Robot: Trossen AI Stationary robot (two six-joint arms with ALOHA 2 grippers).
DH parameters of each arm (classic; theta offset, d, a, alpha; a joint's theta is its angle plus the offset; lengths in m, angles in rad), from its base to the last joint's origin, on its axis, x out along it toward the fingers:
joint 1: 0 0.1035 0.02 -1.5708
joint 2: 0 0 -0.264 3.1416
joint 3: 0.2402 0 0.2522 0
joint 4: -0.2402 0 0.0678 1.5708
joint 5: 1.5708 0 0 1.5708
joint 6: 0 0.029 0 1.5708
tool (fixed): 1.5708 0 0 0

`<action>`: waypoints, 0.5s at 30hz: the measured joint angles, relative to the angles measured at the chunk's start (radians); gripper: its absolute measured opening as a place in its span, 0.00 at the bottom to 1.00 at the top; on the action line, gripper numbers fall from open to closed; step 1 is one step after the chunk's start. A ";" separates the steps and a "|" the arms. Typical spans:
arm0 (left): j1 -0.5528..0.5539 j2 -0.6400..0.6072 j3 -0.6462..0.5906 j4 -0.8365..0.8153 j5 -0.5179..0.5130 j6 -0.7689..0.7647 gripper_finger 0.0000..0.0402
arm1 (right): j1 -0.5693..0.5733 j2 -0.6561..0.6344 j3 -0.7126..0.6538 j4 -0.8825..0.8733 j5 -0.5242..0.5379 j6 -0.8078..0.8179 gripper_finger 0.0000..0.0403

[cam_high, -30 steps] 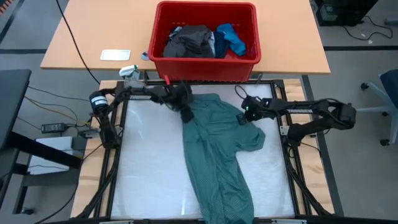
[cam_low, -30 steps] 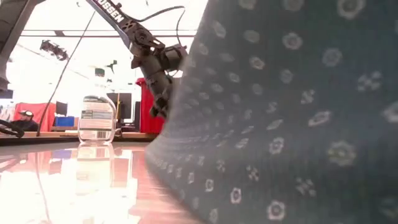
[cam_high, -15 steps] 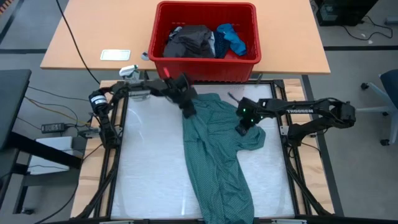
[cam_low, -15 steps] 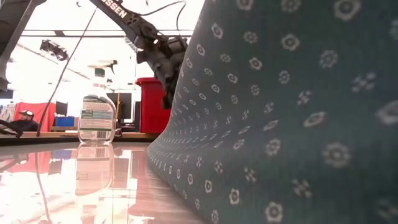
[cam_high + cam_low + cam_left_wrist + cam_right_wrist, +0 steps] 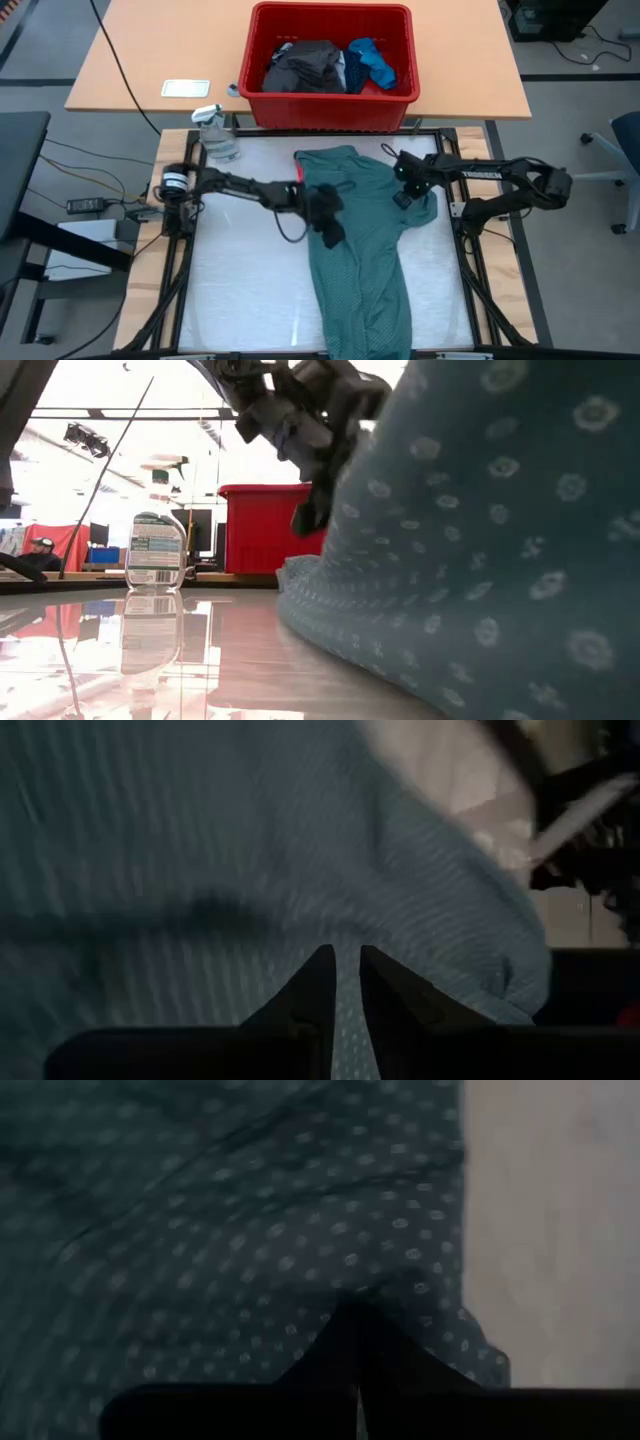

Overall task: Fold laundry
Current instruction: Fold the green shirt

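The large soft teal-green cloth shirt (image 5: 365, 250) carries a fine pattern of small pale dots and tiny flower-like marks. The rectangular red plastic bin (image 5: 330, 110) holds a dark grey crumpled cloth piece (image 5: 303, 68) and a small bright blue cloth piece (image 5: 373, 60). The clear plastic spray bottle (image 5: 153, 550) has a white label.

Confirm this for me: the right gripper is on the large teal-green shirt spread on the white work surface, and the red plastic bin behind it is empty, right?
Not quite. The red plastic bin is not empty: the high view shows a dark grey piece and a small bright blue piece inside. The rest holds: the right gripper is on the large teal-green shirt.
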 joint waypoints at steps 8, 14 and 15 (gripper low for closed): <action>-0.136 0.119 -0.001 0.030 0.040 -0.329 0.05 | 0.069 -0.113 0.012 0.065 -0.368 -0.076 0.01; -0.141 0.146 0.002 -0.061 0.031 -0.373 0.01 | 0.162 -0.130 0.013 0.118 -0.451 -0.002 0.02; -0.133 0.144 0.005 -0.099 0.030 -0.357 0.01 | 0.175 -0.129 0.013 0.122 -0.439 0.006 0.02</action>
